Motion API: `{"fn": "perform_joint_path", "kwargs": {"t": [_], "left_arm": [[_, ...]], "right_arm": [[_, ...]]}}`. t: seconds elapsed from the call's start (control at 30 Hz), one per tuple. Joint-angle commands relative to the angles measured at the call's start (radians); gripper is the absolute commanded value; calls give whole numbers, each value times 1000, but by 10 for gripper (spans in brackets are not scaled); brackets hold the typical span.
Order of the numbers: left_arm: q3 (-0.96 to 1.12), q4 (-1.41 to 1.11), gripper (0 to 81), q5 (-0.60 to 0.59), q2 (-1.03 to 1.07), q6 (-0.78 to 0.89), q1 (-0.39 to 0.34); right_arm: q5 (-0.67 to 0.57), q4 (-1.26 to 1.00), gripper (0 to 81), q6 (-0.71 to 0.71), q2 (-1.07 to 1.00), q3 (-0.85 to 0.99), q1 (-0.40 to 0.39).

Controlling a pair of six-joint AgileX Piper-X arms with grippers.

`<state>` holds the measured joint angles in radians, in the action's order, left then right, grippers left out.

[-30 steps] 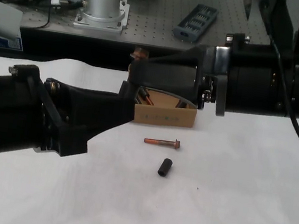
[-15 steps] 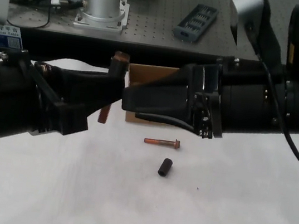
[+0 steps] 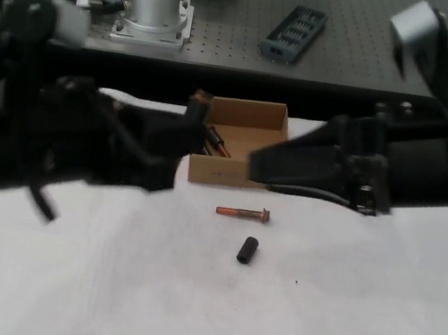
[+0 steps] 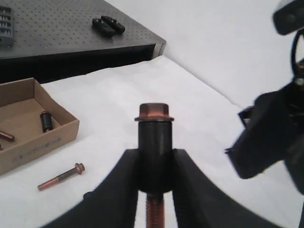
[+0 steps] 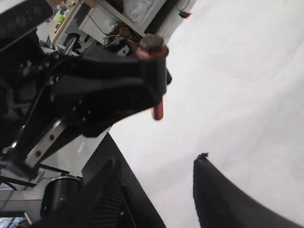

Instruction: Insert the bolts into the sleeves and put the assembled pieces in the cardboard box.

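So the left gripper (image 4: 154,166) has its fingers pinching a sleeve (image 4: 154,152) with a bolt (image 4: 153,112) pushed through it, head on top and the threaded end poking out below, the whole thing held upright. From the high view that piece sits right by the left wall of the box (image 3: 232,171), above it rather than in it. I'd call this the drop-off step for this one: insertion done, placing not yet. The box has some finished pieces (image 3: 214,142) lying in it. The right gripper (image 5: 156,164) is empty with its fingers spread wide, hovering near the box's right side. Next move, I reckon, is getting the left one properly over the opening, lowering a bit and letting go so the piece lands inside instead of clipping the wall; tipping it flatter might help. After that there's one more pair waiting on the cloth (image 3: 353,322): a loose bolt (image 3: 242,213) just in front of the box and a loose sleeve (image 3: 247,249) near it, not touching. So one more assembly round looks left.
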<state>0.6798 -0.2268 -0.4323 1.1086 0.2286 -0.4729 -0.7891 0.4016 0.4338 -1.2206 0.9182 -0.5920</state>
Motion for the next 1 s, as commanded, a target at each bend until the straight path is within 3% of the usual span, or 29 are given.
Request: {"fn": "perform_joint_path", "kwargs": {"t": [0.0, 0.1, 0.27, 0.73, 0.83, 0.97], "left_arm": [[126, -22, 6, -83, 178, -50, 54], [243, -22, 6, -122, 353, -51, 90], [474, -19, 6, -158, 622, -51, 126], [1081, 175, 4, -148, 1186, -49, 130], [1153, 213, 90, -129, 1241, -49, 130], [1192, 232, 337, -99, 1267, -49, 130]], "right_arm": [[-7, 87, 356, -77, 28, 2, 52], [-7, 148, 280, -123, 36, 2, 109], [-7, 172, 11, -145, 36, 2, 166], [-11, 168, 29, -188, 36, 2, 183], [-11, 168, 29, -188, 36, 2, 183], [-11, 168, 29, -188, 36, 2, 183]]}}
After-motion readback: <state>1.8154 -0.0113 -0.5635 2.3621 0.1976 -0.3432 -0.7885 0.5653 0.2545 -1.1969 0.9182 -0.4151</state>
